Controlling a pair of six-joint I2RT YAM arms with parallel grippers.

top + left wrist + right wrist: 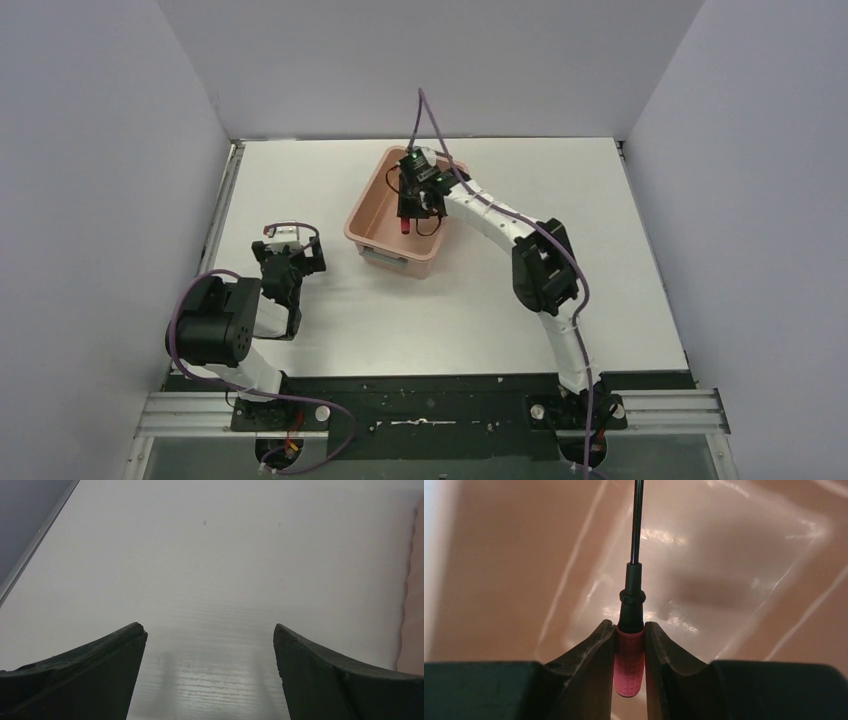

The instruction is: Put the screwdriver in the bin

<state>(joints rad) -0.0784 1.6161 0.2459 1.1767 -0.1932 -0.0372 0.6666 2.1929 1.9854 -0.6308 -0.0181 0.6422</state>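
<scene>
The right gripper (418,200) hangs over the inside of the bin (370,215), just above the centre of the top view. Its wrist view shows it clamped on the red handle of the screwdriver (629,667), with the dark shaft pointing up the frame above the bin floor. The left gripper (210,632), at lower left in the top view, is spread wide and empty over the tabletop (200,555).

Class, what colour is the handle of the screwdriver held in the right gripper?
Red is the handle colour of the screwdriver; the right wrist view shows it best.
</scene>
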